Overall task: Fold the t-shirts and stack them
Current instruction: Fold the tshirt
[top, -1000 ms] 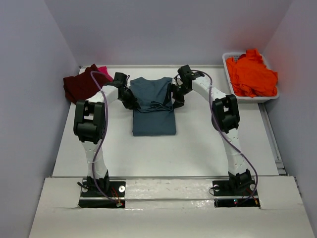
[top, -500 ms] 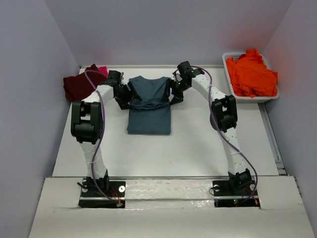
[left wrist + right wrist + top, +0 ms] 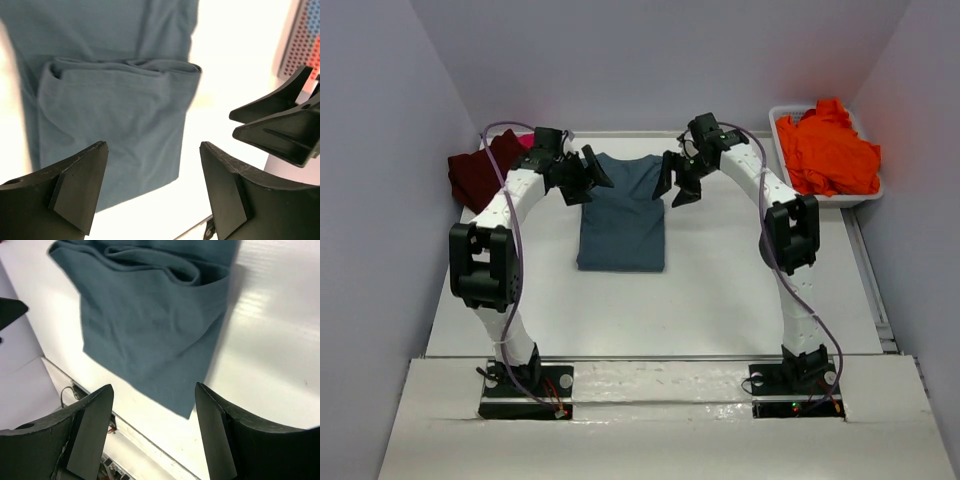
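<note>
"Four shirts logged. Where was item one?"

"Item one: slate-blue t-shirt point(image 3: 621, 215), folded to a long rectangle. It lay flat on the white table point(image 3: 720, 290), mid-width, toward the far side, with the sleeve parts turned in over the body."

"And the remaining three?"

"Item two: maroon t-shirt point(image 3: 475, 178), heaped at the far left edge. Item three: pink t-shirt point(image 3: 527, 141), only a sliver showing behind the maroon one, touching it. Item four: orange t-shirt point(image 3: 828, 148), piled in the white tub point(image 3: 825, 198) at the far right."

"Tools?"

"The left gripper point(image 3: 590, 178) hung over the folded shirt's far left corner, jaws spread wide, nothing between them. The right gripper point(image 3: 676, 190) hung over the far right corner, jaws likewise parted and empty. Both wrist views showed the fingers above the cloth, not on it."
</note>
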Robot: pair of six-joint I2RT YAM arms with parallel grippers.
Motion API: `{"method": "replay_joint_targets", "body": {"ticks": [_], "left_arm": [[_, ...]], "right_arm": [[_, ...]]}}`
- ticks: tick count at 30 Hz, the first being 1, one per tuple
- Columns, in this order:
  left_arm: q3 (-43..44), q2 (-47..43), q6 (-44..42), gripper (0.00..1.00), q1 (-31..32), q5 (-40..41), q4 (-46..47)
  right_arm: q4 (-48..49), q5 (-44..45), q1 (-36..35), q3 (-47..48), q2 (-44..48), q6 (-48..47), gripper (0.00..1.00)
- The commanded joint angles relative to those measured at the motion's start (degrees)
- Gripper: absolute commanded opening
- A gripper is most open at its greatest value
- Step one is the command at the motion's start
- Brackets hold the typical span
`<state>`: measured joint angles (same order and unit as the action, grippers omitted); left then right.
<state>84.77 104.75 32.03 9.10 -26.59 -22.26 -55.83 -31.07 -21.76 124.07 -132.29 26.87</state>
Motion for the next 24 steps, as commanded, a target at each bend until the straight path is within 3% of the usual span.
{"method": "replay_joint_targets", "body": {"ticks": [1,5,7,15,19,24], "left_arm": [[-1.79,-5.34,-2.41,0.84,1.88,-0.83,-3.23],[-5.66,-6.49,-1.89,0.84,5.83,-1.18,-4.72],[-8.11,-7.1,-0.75,0.84,7.15,-1.53,-4.9],[-20.42,-10.0,2.16,0.83,9.62,-1.1,-2.09],[-21.58,-8.96,2.68,0.83,9.62,-0.14,-1.38],[-21.4,-5.26,2.07,0.83,9.62,0.66,-1.91]], "right_arm": [[2.48,-1.45,0.23,-3.04,7.04,0.72,0.71],[2.74,-3.91,-1.09,-4.71,7.04,2.13,0.61],[4.06,-5.31,-1.8,-6.99,6.78,3.35,0.49],[9.77,-8.83,-5.75,-16.83,5.82,5.99,0.34],[10.4,-9.97,-5.75,-13.78,1.08,5.82,0.32],[5.83,-10.76,-5.75,-0.1,-8.32,4.59,0.3]]}}
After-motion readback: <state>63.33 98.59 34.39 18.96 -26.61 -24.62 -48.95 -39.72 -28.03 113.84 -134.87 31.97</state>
